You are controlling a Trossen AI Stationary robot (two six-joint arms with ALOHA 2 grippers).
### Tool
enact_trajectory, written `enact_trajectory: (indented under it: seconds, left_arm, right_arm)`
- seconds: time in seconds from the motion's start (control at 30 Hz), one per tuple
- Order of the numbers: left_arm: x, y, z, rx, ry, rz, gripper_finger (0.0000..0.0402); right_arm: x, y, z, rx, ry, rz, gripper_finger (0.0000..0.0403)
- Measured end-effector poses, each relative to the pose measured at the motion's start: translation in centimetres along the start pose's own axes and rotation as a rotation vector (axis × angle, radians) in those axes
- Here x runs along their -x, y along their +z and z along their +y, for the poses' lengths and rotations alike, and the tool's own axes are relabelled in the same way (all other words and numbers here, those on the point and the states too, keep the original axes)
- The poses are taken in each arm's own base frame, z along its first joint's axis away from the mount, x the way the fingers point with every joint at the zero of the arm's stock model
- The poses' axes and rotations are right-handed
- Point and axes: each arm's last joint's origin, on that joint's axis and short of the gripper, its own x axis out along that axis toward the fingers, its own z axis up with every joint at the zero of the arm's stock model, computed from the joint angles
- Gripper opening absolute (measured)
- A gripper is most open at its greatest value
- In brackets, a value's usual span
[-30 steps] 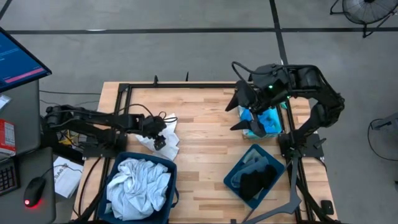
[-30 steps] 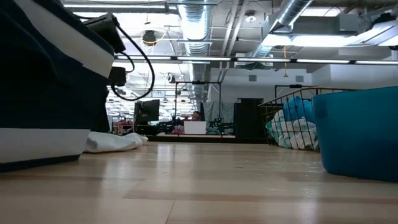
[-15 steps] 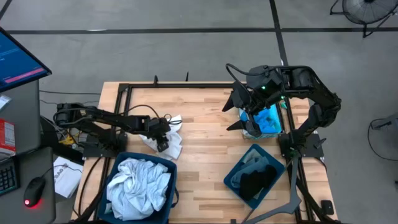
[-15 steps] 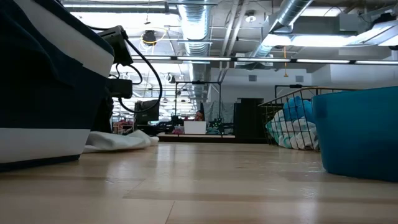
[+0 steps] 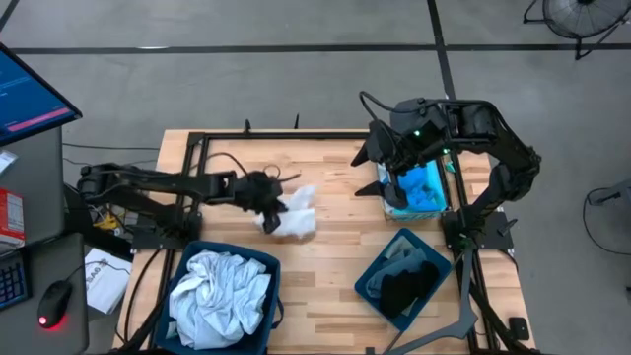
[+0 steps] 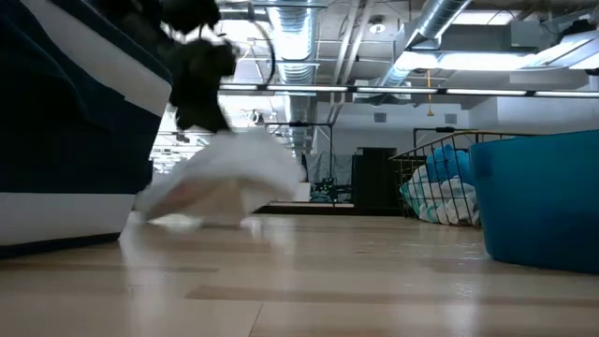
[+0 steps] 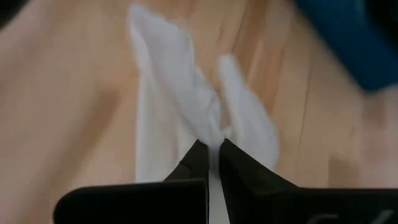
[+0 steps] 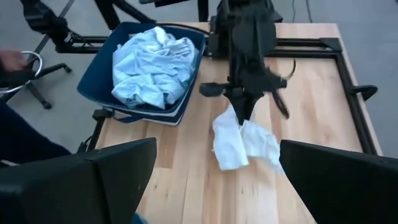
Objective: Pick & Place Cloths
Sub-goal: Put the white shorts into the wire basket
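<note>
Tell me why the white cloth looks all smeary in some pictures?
In the low view the white cloth and the left gripper holding it are streaked with motion blur; the left wrist view is soft too. The high view shows the cloth fairly sharp, and so does the right wrist view.

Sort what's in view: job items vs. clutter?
Job:
white cloth, pinched by left gripper
pale blue cloths in dark-teal bin
dark cloths in second teal bin
bright blue cloths in wire basket, under open right gripper

Clutter:
computer mouse
monitor
</note>
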Motion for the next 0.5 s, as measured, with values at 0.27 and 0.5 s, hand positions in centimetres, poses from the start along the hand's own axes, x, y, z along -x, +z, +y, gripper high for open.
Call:
enact_trajectory:
  seconds: [0.27, 0.5]
  left_arm:
    - [5.1, 5.7, -1.5, -0.093, -0.032, -0.272, 0.0]
    - [7.6, 7.6, -2.3, -0.158, -0.06, -0.369, 0.0]
  right_arm:
    - [0.2, 0.0, -0.8, -0.01, -0.025, -0.012, 0.0333]
    - [-0.4, 0.4, -1.2, 0.03, -0.082, -0.026, 0.0333]
